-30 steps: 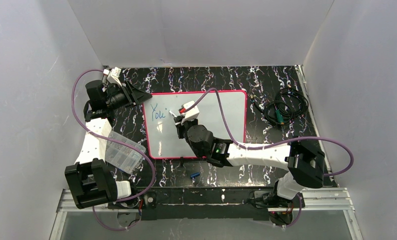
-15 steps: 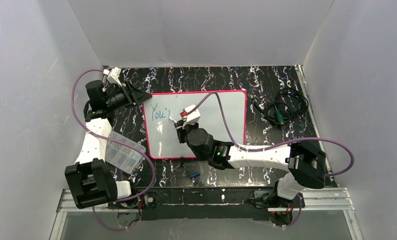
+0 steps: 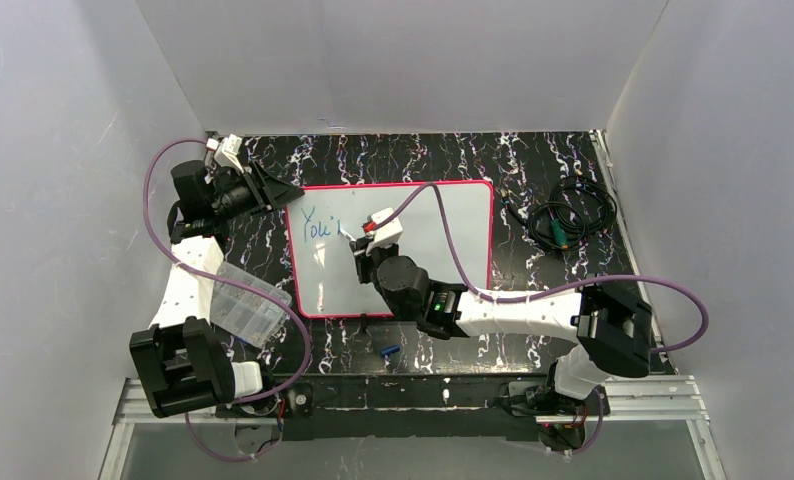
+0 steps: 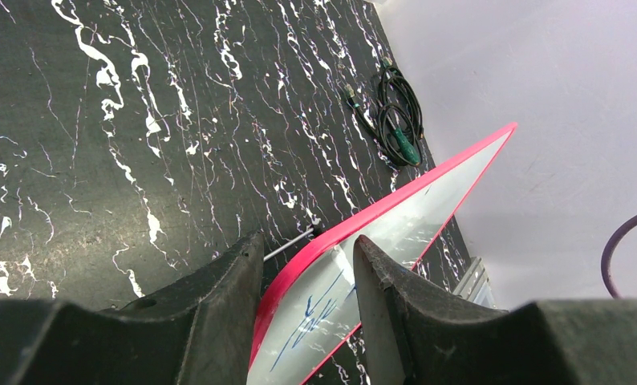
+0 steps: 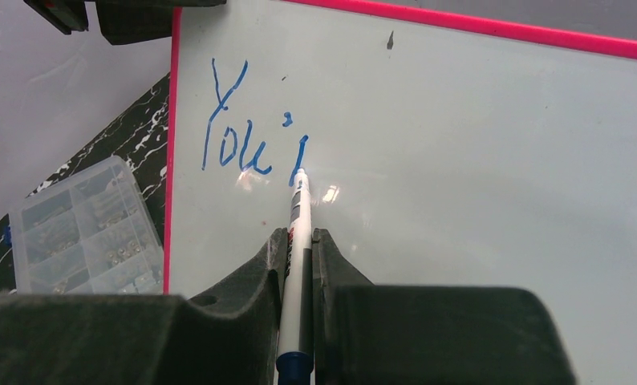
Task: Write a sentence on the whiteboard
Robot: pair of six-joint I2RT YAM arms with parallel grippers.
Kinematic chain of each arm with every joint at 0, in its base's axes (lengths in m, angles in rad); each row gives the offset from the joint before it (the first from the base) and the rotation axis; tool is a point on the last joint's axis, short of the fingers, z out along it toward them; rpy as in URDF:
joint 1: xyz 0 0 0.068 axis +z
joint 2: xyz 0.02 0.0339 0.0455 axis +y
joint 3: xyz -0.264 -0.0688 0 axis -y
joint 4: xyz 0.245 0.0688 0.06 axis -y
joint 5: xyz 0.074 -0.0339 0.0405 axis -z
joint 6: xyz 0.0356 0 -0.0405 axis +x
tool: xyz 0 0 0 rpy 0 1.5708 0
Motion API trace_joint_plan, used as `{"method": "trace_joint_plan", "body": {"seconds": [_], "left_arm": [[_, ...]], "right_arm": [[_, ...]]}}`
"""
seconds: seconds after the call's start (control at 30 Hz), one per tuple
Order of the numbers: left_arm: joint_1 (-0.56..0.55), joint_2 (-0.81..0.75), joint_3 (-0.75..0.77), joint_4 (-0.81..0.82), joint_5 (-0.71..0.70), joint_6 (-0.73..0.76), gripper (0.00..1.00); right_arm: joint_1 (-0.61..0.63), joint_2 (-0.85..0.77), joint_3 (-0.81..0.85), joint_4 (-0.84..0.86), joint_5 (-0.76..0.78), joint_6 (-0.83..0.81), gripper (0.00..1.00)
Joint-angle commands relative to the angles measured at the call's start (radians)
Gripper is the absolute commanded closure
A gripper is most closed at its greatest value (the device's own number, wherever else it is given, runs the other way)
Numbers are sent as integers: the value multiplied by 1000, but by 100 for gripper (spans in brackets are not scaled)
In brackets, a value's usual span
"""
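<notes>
Far left, at 8 o'clock from the board (image 3: 443,235): clear box (image 3: 245,303) with compartments, on the tabletop (image 3: 423,155), just beside the board's left edge. Touching or not, cannot tell. Small parts inside, too small to name.

Up at the board's 10 o'clock corner: left pincer (image 3: 291,190), held high, pointing toward 3 o'clock, clamped on that corner. In the left wrist view, pink frame wedged between the two fingers (image 4: 219,297), one on each side.

Middle of the tabletop: board propped up at a slant, long side running 9 to 3 o'clock, pink-red frame all round, glossy white face mostly bare.

On its 10 o'clock part: writing (image 5: 235,148) in thin blue, one short line reading "You'" and then a lone upright stroke.

Just right of that, toward the board's centre: right pincer (image 5: 300,234), reaching in from 5 o'clock, closed tight on a pen (image 5: 296,273). White barrel, blue rear end, gripped between the fingers and aimed toward 12 o'clock in the right wrist view. Tip down on the white face, at the foot of the upright stroke.

At 6 o'clock, just off the board's near edge: small blue piece (image 3: 389,351) on the tabletop, too small to make out further.

Far right, at 3 o'clock and well apart from the board: coil of black cables (image 3: 570,215) with a green plug.
</notes>
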Motion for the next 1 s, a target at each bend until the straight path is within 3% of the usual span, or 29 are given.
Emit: {"method": "trace_joint_plan", "body": {"seconds": [0.0,0.3,0.67,0.97], "left_arm": [[-6,-37,-1,-5,45,2,57],[-7,-36,0,-6,45,0,57],[-6,-37,-1,-6,45,0,57],[-7,-38,-1,-6,45,2,57]], "right_arm": [[-9,-9,24,69,74,-44,99],[-9,-33,-1,56,99,-41,99],[-9,-111,-77,126,-20,-42,99],[-9,-79,-49,113,49,-64,99]]}}
